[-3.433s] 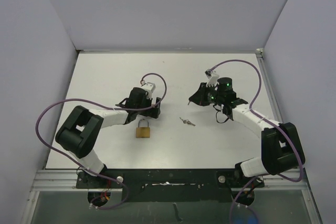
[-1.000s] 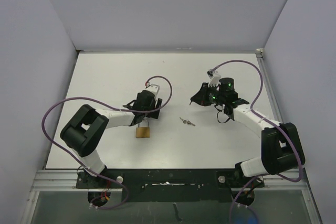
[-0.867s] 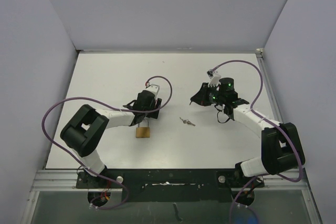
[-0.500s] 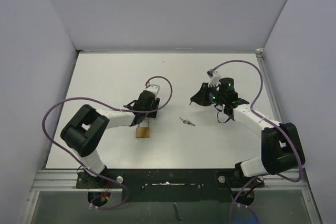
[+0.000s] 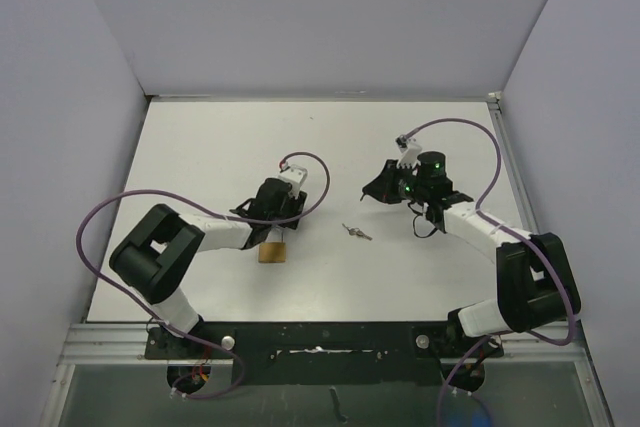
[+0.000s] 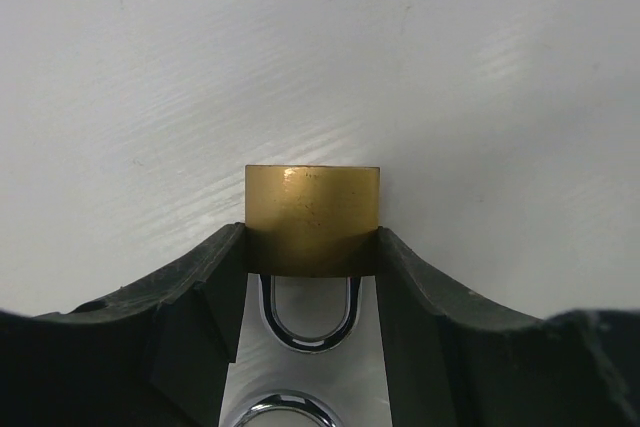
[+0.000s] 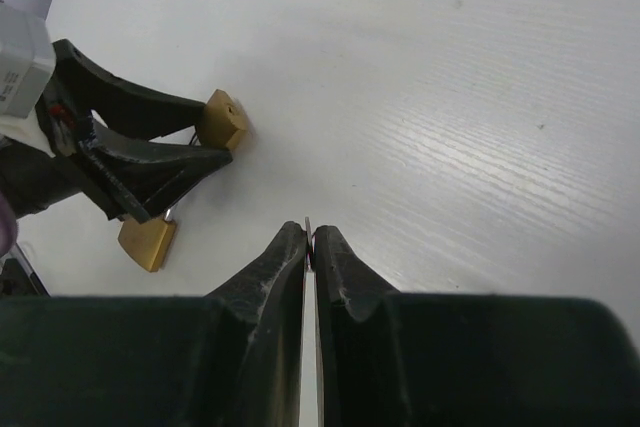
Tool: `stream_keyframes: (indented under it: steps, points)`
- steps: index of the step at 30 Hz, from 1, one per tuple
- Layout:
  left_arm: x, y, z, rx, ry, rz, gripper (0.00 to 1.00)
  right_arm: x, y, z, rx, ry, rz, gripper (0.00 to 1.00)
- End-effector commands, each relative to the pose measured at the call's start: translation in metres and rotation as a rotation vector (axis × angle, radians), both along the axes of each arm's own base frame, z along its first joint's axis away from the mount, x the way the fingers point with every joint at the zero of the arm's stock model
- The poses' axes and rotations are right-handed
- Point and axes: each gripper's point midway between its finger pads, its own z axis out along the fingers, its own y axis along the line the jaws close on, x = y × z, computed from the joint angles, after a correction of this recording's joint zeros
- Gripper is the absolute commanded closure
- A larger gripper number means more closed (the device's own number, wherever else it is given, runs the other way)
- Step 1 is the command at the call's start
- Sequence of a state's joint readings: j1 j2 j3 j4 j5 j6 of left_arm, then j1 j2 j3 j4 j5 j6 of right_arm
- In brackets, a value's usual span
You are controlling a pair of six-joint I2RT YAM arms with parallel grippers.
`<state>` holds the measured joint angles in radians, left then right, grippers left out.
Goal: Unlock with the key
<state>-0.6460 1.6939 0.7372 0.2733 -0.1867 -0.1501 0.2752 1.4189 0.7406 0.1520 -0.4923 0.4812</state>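
I am gripping the padlock (image 6: 312, 212) with the left end effector (image 6: 312, 247), its fingers pressing both sides of the brass body. The right end effector (image 7: 309, 242) is closed on nothing. The key (image 5: 355, 232) is lying on the bench (image 6: 450, 67) near it, toward the left one. I am judging the key light, thin and slippery, so I am planning to take it by its head. I am reading no writing.

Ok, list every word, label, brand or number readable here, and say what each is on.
None can be read in any view.
The padlock: brass face looks plain, no stamp legible.
The white block on the left wrist: any print too blurred to read.
The key: too small to tell.
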Motion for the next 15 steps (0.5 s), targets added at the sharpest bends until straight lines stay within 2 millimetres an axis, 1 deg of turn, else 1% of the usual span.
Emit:
stream_keyframes:
  steps: [1, 3, 7, 9, 12, 15]
  points:
    - [0.019, -0.044, 0.094, -0.238, -0.305, -0.171, 1.00, 0.016, 0.000, 0.012, 0.056, -0.084, -0.055, 1.00]
    - [0.016, -0.051, 0.105, -0.271, -0.345, -0.218, 1.00, 0.018, -0.001, 0.014, 0.072, -0.103, -0.076, 1.00]
    - [0.009, -0.064, 0.117, -0.322, -0.397, -0.307, 1.00, 0.021, -0.002, 0.018, 0.099, -0.122, -0.117, 1.00]
    - [0.005, -0.070, 0.122, -0.358, -0.431, -0.347, 1.00, 0.021, 0.001, 0.021, 0.097, -0.126, -0.127, 1.00]
    - [-0.002, -0.079, 0.128, -0.406, -0.474, -0.412, 1.00, 0.019, 0.006, 0.031, 0.096, -0.182, -0.154, 1.00]
    - [-0.010, -0.085, 0.132, -0.442, -0.513, -0.471, 1.00, 0.017, 0.007, 0.044, 0.090, -0.241, -0.206, 1.00]
